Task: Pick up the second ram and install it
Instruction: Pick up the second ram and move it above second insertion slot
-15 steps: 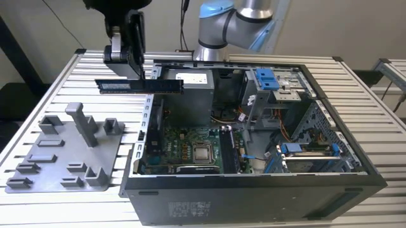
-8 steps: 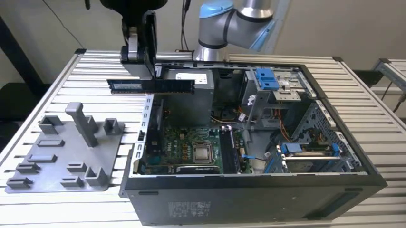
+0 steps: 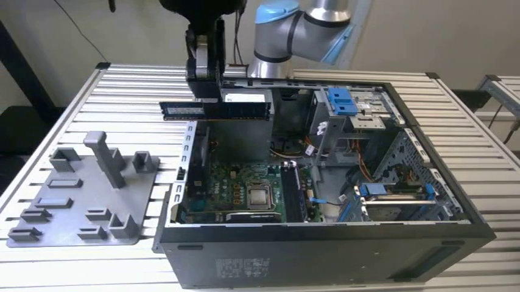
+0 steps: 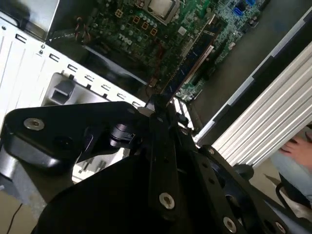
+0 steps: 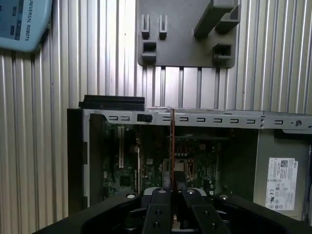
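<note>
Gripping the second ram [image 3: 235, 111] between its closed jaws, the gripper [image 3: 204, 97] hangs over the far end of the open computer case [image 3: 325, 249]; the stick lies level, long edge horizontal, held near its middle and clear above the motherboard [image 3: 235, 182], not seated in any slot; in the first wrist view the gripper [image 5: 171, 197] shows the ram [image 5: 172, 141] edge-on as a thin line running out over the board towards the case rim [image 5: 219, 118]; towards the exterior view's left, on the slatted table [image 3: 138, 85], the grey holder tray [image 3: 73, 207] sits just beside the case, its upright posts bare.
</note>
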Robot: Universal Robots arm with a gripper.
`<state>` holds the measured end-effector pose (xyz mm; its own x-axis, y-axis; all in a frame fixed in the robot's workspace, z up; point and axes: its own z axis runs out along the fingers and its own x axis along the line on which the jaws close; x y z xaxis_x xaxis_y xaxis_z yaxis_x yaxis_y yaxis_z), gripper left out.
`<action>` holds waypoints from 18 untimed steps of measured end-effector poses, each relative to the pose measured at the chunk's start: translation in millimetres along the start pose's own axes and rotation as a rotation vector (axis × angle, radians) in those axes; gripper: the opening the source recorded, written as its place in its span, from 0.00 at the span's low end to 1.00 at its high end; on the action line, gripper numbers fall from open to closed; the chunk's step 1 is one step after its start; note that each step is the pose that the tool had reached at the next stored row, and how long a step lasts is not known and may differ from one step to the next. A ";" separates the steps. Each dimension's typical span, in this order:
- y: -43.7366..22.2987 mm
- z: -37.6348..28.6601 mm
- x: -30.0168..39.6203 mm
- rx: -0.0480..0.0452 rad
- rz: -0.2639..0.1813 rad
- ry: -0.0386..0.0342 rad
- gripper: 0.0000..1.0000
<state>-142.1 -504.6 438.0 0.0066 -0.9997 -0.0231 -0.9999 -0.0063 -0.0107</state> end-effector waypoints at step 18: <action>-69.0 0.7 0.5 -0.0016 -0.001 0.0000 0.14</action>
<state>-73.0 -504.6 438.0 0.0073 -0.9997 -0.0231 -0.9999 -0.0071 -0.0091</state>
